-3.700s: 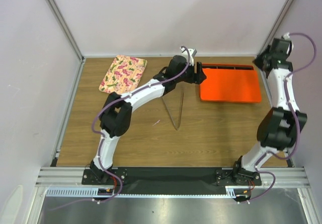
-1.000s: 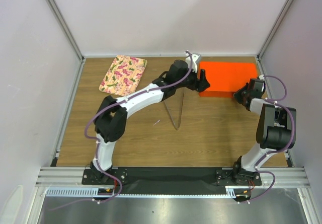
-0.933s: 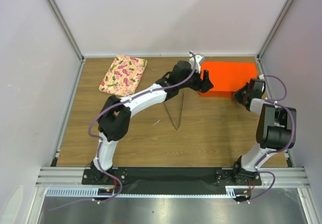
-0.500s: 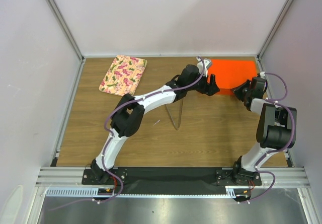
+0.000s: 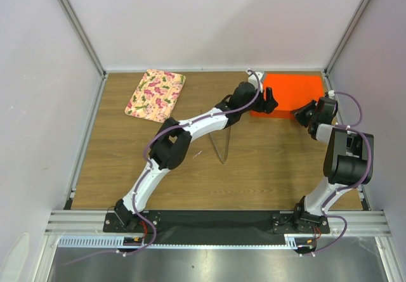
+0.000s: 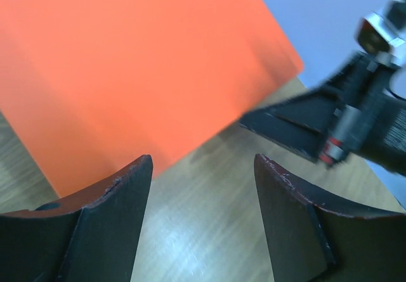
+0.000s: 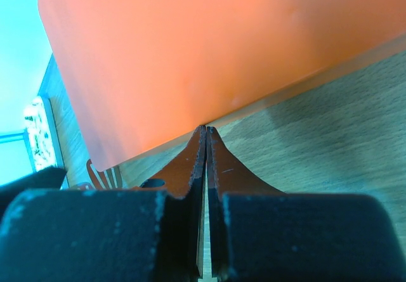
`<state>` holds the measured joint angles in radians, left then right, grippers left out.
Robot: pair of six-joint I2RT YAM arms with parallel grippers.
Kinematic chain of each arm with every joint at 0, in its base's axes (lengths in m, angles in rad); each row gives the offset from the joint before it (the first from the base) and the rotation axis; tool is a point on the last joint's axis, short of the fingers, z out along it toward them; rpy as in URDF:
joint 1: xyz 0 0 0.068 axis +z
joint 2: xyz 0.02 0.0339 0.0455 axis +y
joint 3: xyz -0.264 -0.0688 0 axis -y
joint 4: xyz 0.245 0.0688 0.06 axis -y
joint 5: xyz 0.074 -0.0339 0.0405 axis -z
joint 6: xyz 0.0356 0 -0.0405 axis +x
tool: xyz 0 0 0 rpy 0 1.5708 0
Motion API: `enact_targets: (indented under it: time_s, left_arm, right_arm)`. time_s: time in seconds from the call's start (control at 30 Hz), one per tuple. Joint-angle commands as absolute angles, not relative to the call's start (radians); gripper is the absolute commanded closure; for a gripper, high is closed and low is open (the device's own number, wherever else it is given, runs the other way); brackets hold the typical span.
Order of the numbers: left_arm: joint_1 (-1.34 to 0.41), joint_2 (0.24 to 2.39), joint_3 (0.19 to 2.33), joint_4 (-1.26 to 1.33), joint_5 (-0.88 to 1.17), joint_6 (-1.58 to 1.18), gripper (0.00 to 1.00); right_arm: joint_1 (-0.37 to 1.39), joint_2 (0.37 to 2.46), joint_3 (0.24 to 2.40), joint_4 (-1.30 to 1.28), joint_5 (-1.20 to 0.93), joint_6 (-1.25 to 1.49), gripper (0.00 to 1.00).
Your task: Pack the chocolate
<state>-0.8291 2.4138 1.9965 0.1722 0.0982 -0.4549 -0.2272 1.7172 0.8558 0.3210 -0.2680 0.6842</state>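
1. Since the oldest frame the orange box [image 5: 292, 92] has gone from open to lid down. The left arm has stretched further right along the box's near edge, and the right arm has dropped from the far right corner to the box's near right side.
2. Left gripper [image 5: 271, 99]: fingers apart with nothing between them. It sits at the near left part of the box. In the left wrist view [image 6: 203, 158] there is only bare wood between the fingers [image 6: 120, 193], and the box [image 6: 127, 60] is just past them.
3. Right gripper [image 5: 304, 112]: fingers pressed flat together, holding nothing. In the right wrist view [image 7: 206, 130] the tips sit right at the box's lower edge [image 7: 222, 41]. Touching or just short of it, can't tell.
4. The left wrist camera also sees the right gripper [image 6: 254, 120] pointing at the same box edge from the other side.
5. Chocolate: not visible in any view, so its location can't be told.
6. Also on the table [image 5: 266, 161]: a floral tray [image 5: 155, 93] at far left and a thin metal V-shaped piece [image 5: 222, 139] mid-table. Both are well apart from the grippers.
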Motion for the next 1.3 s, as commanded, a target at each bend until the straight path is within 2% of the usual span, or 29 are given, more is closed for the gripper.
enact_targets:
  time_s: [0.0, 0.53, 0.8, 1.0, 1.07, 1.2, 1.27]
  left_arm:
    - [-0.833, 2.471, 2.092, 0.166, 0.02, -0.489, 0.29]
    - [-0.828, 2.554, 2.161, 0.097, -0.046, -0.506, 0.27]
    - [-0.825, 2.56, 2.163, 0.097, -0.028, -0.525, 0.26]
    - [-0.81, 2.571, 2.164, 0.1, -0.008, -0.563, 0.26]
    - [-0.804, 2.576, 2.167, 0.103, 0.015, -0.572, 0.26]
    - [-0.799, 2.58, 2.168, 0.117, 0.035, -0.574, 0.26]
    - [-0.798, 2.566, 2.166, 0.117, 0.07, -0.574, 0.26]
  right_arm:
    - [-0.232, 1.733, 0.885, 0.38, -0.281, 0.696, 1.0]
    - [-0.247, 1.668, 0.893, 0.322, -0.325, 0.666, 1.0]
    - [-0.284, 1.582, 1.002, 0.204, -0.31, 0.627, 1.0]
    - [-0.31, 1.751, 1.226, 0.226, -0.221, 0.586, 1.0]
    - [-0.308, 1.851, 1.325, 0.129, -0.189, 0.577, 1.0]
    - [-0.296, 2.018, 1.471, 0.097, -0.132, 0.594, 1.0]
    - [-0.29, 2.129, 1.63, 0.046, -0.114, 0.597, 1.0]
